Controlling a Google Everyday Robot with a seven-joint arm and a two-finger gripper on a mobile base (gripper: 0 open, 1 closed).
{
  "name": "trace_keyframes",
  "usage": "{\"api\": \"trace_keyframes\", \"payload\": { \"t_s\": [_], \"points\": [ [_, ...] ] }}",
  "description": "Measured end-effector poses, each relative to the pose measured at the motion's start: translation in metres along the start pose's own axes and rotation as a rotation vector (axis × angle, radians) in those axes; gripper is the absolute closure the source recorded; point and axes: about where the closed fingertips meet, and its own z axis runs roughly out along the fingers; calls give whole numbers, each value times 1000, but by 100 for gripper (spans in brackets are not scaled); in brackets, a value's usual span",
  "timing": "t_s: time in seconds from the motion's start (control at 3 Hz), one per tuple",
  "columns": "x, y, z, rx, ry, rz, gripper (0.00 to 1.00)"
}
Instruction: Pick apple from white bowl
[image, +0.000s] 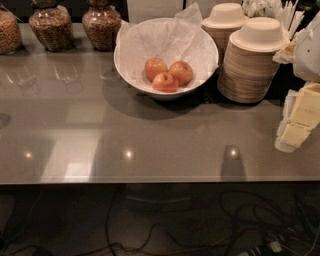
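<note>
The white bowl (131, 65), lined with crinkled white paper, stands at the back middle of the grey counter. Three small apples lie together in it. The evenly red-orange apple (181, 72) is at the right of the group. A yellower apple (155, 67) lies to its left and a paler one (165, 82) in front. My gripper (299, 122), white with pale yellow parts, hangs at the right edge of the view. It is above the counter, well to the right of the bowl and a little nearer than it, holding nothing that I can see.
Two stacks of beige disposable bowls (252, 62) stand right of the white bowl, between it and my gripper. Three glass jars of grain (50, 27) line the back left. The counter's front edge (150, 181) runs across; cables lie on the floor below.
</note>
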Motion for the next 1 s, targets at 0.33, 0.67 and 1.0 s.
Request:
{"api": "trace_keyframes", "payload": {
  "t_s": [0.33, 0.67, 1.0],
  "points": [
    [0, 0, 0, 0, 0, 0, 0],
    [-4, -5, 2, 15, -39, 2, 0],
    [-16, -17, 16, 62, -118, -9, 0]
  ]
}}
